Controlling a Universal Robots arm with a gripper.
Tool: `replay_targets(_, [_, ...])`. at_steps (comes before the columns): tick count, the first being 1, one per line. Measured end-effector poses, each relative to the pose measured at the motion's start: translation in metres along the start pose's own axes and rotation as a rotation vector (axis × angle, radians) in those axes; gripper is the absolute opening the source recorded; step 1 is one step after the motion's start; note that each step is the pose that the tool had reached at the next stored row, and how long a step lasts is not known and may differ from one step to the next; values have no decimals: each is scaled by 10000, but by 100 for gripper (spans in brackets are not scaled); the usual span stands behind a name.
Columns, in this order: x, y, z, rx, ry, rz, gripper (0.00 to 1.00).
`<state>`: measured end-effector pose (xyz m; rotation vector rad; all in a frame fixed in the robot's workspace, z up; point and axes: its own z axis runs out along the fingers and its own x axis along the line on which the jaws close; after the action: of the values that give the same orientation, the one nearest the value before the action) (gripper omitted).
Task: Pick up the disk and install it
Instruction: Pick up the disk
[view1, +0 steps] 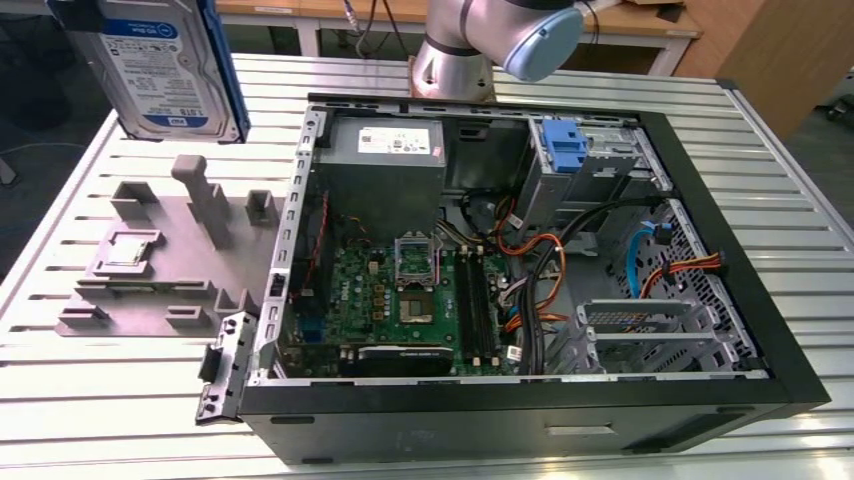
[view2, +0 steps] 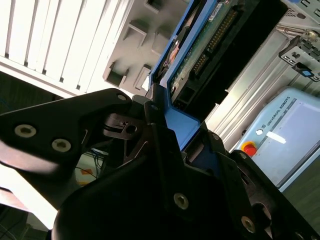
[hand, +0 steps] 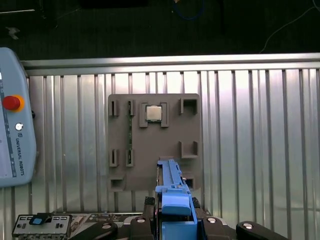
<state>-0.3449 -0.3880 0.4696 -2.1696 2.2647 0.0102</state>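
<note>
My claw (view2: 172, 127) is clamped narrow on the blue carrier (hand: 172, 197) at one end of the disk (view1: 160, 65). The disk stands on edge in the air, with its label toward the exterior view and its circuit board showing in the second wrist view. It hangs clear of everything, above the edge of the grey fixture plate (hand: 155, 145) that faces the computer case (view1: 534, 400). A small chip (hand: 153, 113) sits in one pocket of that plate. My worry is the hold: I grip plastic at one end only, and most of the drive's length reaches out beyond my fingers (view2: 120, 125). I judge that a jolt or a knock could make the drive pivot or slide in the frame. The case is tight. It has a raised black rim, and orange cables (view1: 541, 270) and a blue cable (view1: 627, 250) are draped near the drive cage (view1: 594, 150). A bare blue bracket (view1: 567, 145) already sits in that cage. A low or crooked path could snag on any of these. The open room is above the worktop (hand: 250, 125): bare slats lie all round the plate, and the teach pendant (hand: 15, 130) is well apart at one worktop edge.
</note>
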Motion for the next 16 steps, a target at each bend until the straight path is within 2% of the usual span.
replay_targets(10, [1,-20,-35,3,21,-1,37])
replay_targets(16, [9,-89,-36,1,23,0,37])
